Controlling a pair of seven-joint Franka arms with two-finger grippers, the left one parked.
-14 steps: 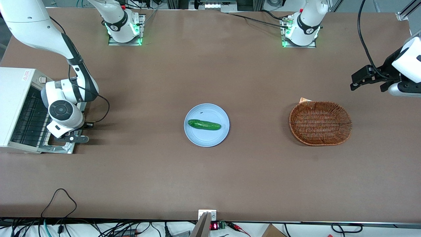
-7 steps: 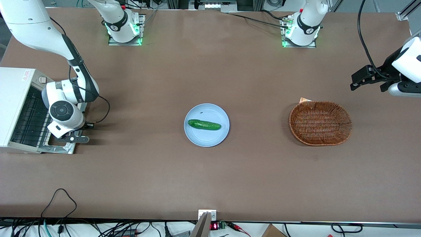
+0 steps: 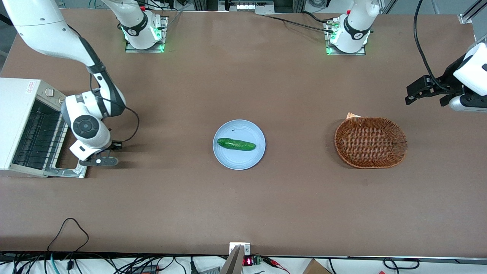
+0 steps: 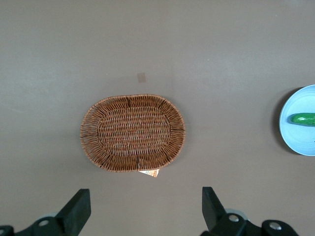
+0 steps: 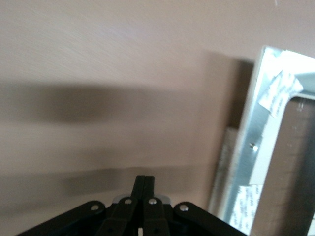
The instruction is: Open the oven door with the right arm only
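Observation:
The white toaster oven [image 3: 18,95] stands at the working arm's end of the table. Its silver-grey oven door [image 3: 65,173] lies folded down flat on the table in front of it, and the black wire rack [image 3: 38,139] shows inside. The right arm [image 3: 49,28] reaches down beside the door. Its black gripper [image 3: 101,161] hangs low over bare table just off the door's outer edge, fingers shut on nothing. In the right wrist view the shut gripper [image 5: 144,183] points at bare table, with the door's metal frame [image 5: 256,147] beside it.
A light blue plate [image 3: 247,158] with a green cucumber [image 3: 236,144] sits mid-table. A brown wicker basket [image 3: 370,142] lies toward the parked arm's end, with a paper scrap [image 3: 352,115] at its rim. The basket [image 4: 133,132] and plate [image 4: 298,140] show in the left wrist view.
The gripper and wrist have moved off the flat door toward the table's middle. The oven's front and door are now less covered. The door has stayed flat.

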